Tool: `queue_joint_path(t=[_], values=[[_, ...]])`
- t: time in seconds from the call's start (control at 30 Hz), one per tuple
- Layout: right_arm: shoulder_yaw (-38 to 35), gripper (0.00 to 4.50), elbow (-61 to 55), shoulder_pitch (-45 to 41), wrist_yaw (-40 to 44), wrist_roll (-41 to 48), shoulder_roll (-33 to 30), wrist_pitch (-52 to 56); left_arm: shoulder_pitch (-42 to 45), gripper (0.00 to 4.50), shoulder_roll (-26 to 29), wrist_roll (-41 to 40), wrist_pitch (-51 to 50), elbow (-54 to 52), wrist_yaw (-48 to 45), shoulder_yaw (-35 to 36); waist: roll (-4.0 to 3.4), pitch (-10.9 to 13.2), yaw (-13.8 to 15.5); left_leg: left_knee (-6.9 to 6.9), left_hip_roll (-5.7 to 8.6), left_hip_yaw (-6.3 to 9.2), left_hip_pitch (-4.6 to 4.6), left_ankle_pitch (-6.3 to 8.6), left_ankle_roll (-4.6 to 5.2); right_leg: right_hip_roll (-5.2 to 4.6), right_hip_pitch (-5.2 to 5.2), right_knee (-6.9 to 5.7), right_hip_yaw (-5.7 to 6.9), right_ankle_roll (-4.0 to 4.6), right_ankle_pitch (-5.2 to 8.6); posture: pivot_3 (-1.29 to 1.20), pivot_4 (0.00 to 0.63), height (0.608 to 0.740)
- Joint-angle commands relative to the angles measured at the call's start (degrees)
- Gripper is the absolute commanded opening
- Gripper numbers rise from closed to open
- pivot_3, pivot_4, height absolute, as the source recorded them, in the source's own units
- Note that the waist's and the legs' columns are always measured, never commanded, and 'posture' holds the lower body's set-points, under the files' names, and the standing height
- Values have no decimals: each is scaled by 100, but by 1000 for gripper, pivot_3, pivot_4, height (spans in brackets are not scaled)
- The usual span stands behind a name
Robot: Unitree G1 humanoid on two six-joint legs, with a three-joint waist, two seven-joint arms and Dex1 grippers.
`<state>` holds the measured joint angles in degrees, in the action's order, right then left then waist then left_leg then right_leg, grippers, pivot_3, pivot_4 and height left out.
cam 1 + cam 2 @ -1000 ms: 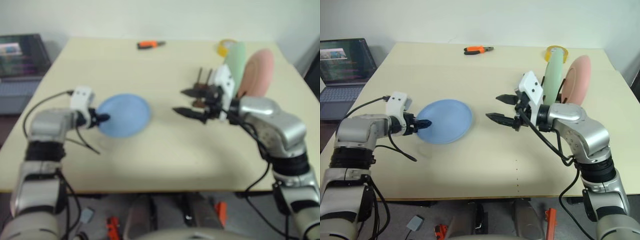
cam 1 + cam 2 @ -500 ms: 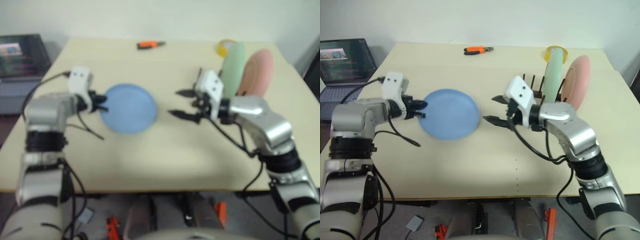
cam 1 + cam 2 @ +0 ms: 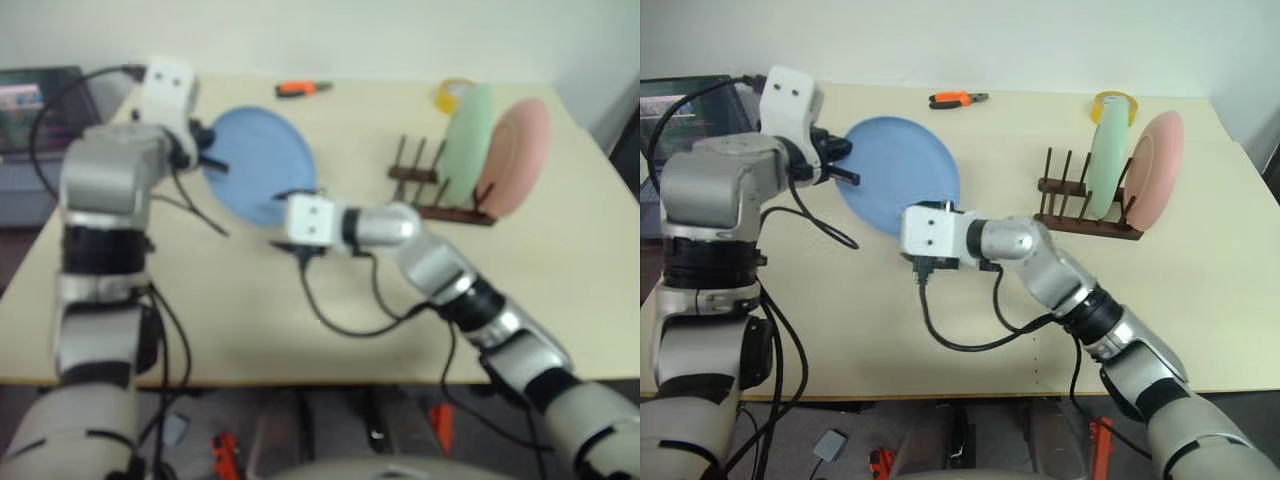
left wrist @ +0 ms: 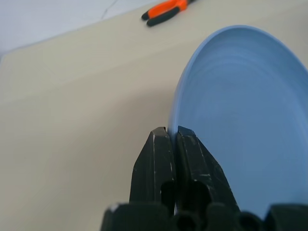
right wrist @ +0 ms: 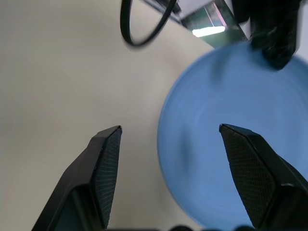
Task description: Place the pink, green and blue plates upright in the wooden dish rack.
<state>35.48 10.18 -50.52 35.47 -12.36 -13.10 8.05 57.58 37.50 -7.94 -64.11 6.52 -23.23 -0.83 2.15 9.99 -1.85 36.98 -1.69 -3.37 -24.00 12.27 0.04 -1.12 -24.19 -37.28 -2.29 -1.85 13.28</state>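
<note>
1. Beige table (image 3: 890, 330) stands near a white wall; a laptop (image 3: 670, 95) sits beside it, no writing readable.
2. Left gripper (image 4: 173, 132) is clenched on the rim of the blue plate (image 3: 902, 188), held tilted above the table.
3. Right gripper (image 5: 171, 139) has its fingers spread, grasping nothing, near the plate.
4. Green plate (image 3: 1106, 158) and pink plate (image 3: 1158, 165) stand upright in the wooden dish rack (image 3: 1080, 215).
5. Head views also show orange pliers (image 3: 958, 99) and a yellow tape roll (image 3: 1112, 100).

Blue plate (image 4: 240, 120) looks smooth, matt plastic with faint concentric rings. Tabletop (image 3: 890, 330) is pale, matt and even. Dish rack (image 3: 1080, 205) at centre right is dark wood. Right claw's pads (image 5: 108, 168) show a fine cross-hatched texture.
</note>
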Motion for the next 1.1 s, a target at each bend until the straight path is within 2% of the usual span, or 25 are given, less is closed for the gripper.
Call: queue_joint_path(t=[0.03,0.37,0.47,0.6,0.73,0.77,1.1], values=[[56,3475,465,-208,-387,-554,143,-559,217,20,40,-80,-361,-539,-17,117,0,0,-1,0,0,0,3,0,0,0,0,-1,-1,0,0,0,150,740],[-65,3475,1249,-204,-593,-965,620,-965,234,20,243,-276,-1055,-1091,-58,305,0,0,-19,0,2,1,12,-1,-4,0,-8,-42,-3,7,5,0,150,740],[-164,2873,1417,-222,-707,-961,738,-1047,176,0,302,-311,-1163,-1185,-68,320,1,1,-22,0,2,6,16,-8,-15,0,-8,-52,-1,9,6,0,150,740],[-229,1550,1568,-244,-744,-1000,775,-1150,210,0,224,-483,-1368,-1219,-72,536,1,1,-36,1,1,8,20,-16,-26,2,-8,-61,-1,8,6,0,150,740],[-294,159,1604,-248,-828,-1055,732,-1189,105,0,287,-466,-1308,-1169,-39,432,1,1,-52,1,1,11,21,-17,-29,3,-8,-63,0,8,7,0,150,740],[-318,29,1601,-241,-831,-1057,714,-1197,91,0,285,-473,-1295,-1170,-28,424,1,1,-53,0,1,10,21,-17,-29,3,-9,-63,-2,8,7,0,150,740],[-492,29,1502,-193,-998,-1106,620,-1457,101,0,324,-475,-972,-1040,-119,242,2,1,-53,0,1,10,20,-18,-30,3,-9,-63,-1,10,6,0,150,740]])
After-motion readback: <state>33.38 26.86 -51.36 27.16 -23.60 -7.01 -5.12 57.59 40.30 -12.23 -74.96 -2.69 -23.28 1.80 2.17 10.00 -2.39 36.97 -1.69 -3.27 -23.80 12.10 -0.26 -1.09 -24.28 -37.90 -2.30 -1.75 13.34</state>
